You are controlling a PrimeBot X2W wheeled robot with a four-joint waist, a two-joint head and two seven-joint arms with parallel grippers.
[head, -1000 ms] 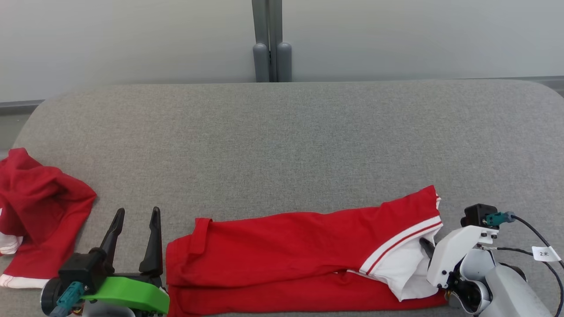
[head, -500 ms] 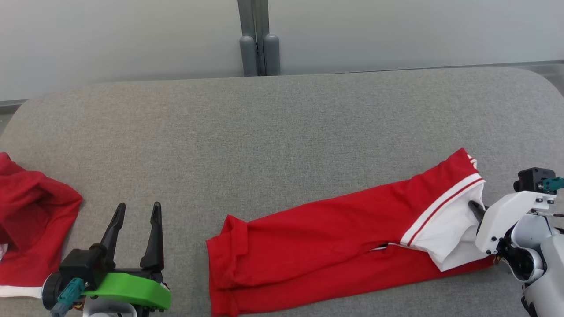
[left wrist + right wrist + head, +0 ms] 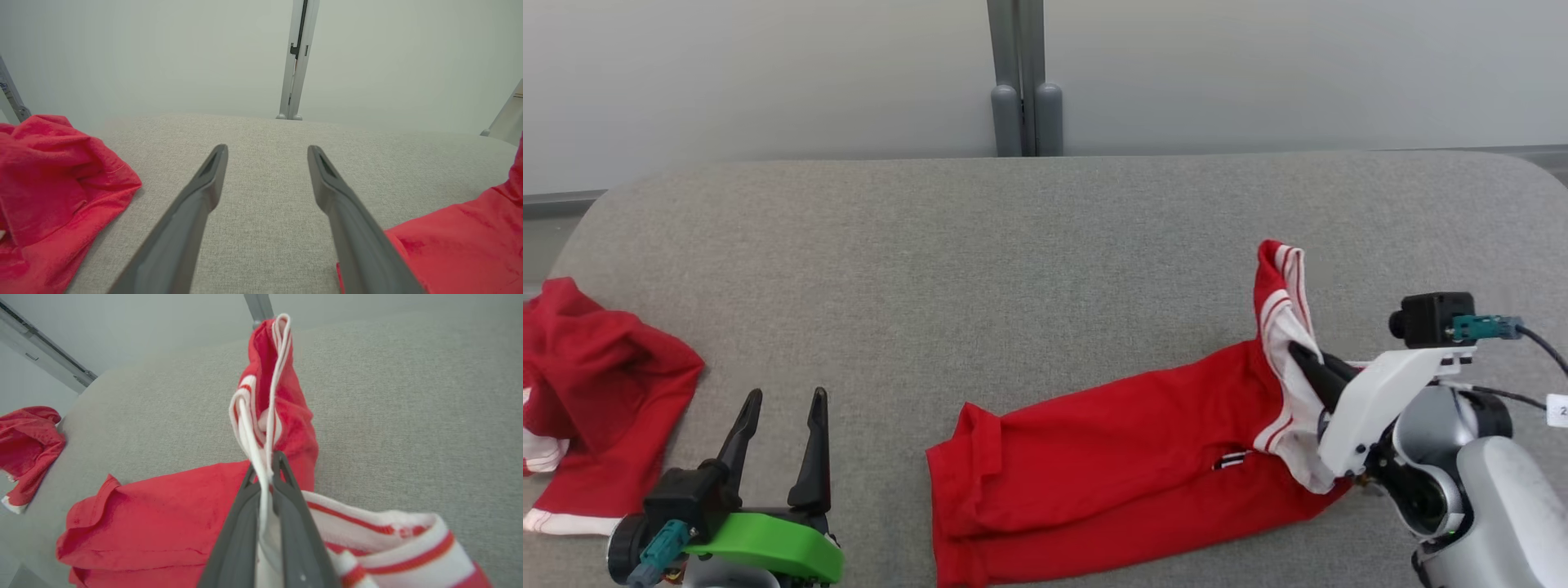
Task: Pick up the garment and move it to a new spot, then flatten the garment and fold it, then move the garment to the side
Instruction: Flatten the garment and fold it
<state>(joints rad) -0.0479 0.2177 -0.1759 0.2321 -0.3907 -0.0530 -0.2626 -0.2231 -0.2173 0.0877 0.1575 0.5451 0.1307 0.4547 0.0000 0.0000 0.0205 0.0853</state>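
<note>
The garment (image 3: 1111,457) is red with a white, red-striped band, folded lengthwise across the grey cushion (image 3: 1013,261). My right gripper (image 3: 1298,355) is shut on its white-striped end, which stands lifted above the cushion; the right wrist view shows the band (image 3: 261,428) pinched between the dark fingers (image 3: 282,506). The rest of the garment (image 3: 155,522) trails flat to the left. My left gripper (image 3: 783,398) stands open at the lower left, nothing between its fingers (image 3: 204,196), with the garment's edge (image 3: 457,241) to its right.
A second red garment (image 3: 596,392) lies crumpled at the cushion's left edge, also seen as a red heap (image 3: 53,175) in the left wrist view. A grey post (image 3: 1025,82) stands behind the cushion against a pale wall.
My right gripper has pulled the garment's striped end to the right and lifted it up off the cushion. The head camera shifted between frames. The left gripper stays open in place.
</note>
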